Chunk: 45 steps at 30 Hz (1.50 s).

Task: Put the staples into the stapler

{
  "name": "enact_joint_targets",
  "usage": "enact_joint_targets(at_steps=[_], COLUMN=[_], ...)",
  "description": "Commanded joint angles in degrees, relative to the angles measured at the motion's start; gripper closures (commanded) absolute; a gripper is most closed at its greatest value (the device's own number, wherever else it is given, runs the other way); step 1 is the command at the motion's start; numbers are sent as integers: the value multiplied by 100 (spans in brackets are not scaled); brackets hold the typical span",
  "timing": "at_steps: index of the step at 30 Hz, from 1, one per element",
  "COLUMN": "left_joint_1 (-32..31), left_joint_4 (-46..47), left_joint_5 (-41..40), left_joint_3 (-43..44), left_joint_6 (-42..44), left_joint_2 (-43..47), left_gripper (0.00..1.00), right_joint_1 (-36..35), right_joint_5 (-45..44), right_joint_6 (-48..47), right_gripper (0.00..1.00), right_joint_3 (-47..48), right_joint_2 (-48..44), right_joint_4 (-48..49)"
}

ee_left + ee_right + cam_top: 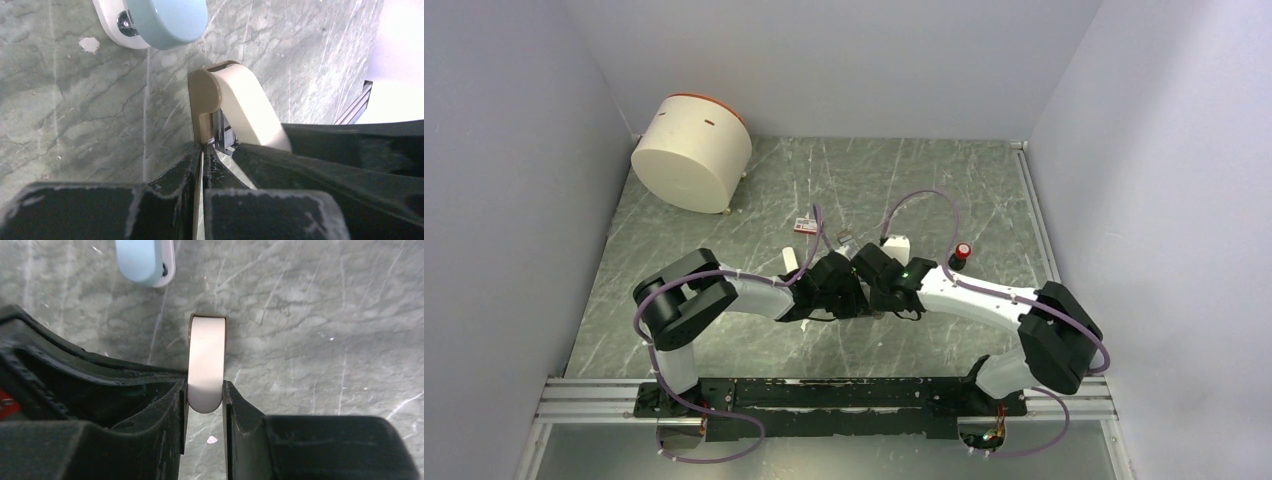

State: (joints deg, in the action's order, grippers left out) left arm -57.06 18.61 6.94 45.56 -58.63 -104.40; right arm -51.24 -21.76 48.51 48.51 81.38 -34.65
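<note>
The stapler is a white bar held between both grippers at mid-table, mostly hidden under them in the top view. In the right wrist view my right gripper (205,395) is shut on its rounded end (206,360). In the left wrist view the stapler (240,102) stands hinged open with a metal part (222,132) showing, and my left gripper (202,150) is shut on a thin cream edge of it. The grippers meet tip to tip, left (844,275) and right (871,277). The red and white staples box (805,225) lies on the table just behind them, untouched.
A big cream cylinder (692,150) stands at the back left. A white and light-blue object (160,20) lies just beyond the stapler, also in the right wrist view (145,262). A red-capped item (962,252) sits right of the grippers. A small white piece (791,260) lies left.
</note>
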Motion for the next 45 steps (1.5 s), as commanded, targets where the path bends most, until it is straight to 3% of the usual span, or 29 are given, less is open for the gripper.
enact_joint_targets(at_steps=[1, 12, 23, 36, 45], left_joint_1=[-42, -42, -42, -42, -42], left_joint_4=[-399, -361, -498, -1038, -1913], left_joint_5=[-450, -480, -897, -1321, -1781], left_joint_3=[-203, -281, -557, -310, 60], left_joint_6=[32, -20, -99, 313, 897], left_joint_2=[-187, -85, 646, 1020, 1827], left_gripper=[93, 93, 87, 78, 69], right_joint_1=[-60, -66, -70, -56, -32], right_joint_5=[408, 401, 291, -94, -619], right_joint_6=[198, 217, 360, 307, 71], right_gripper=[78, 78, 77, 43, 28], right_joint_3=[-268, -426, -617, -59, 62], right_joint_2=[190, 480, 808, -65, -994], right_joint_4=[-106, 177, 397, -143, -392])
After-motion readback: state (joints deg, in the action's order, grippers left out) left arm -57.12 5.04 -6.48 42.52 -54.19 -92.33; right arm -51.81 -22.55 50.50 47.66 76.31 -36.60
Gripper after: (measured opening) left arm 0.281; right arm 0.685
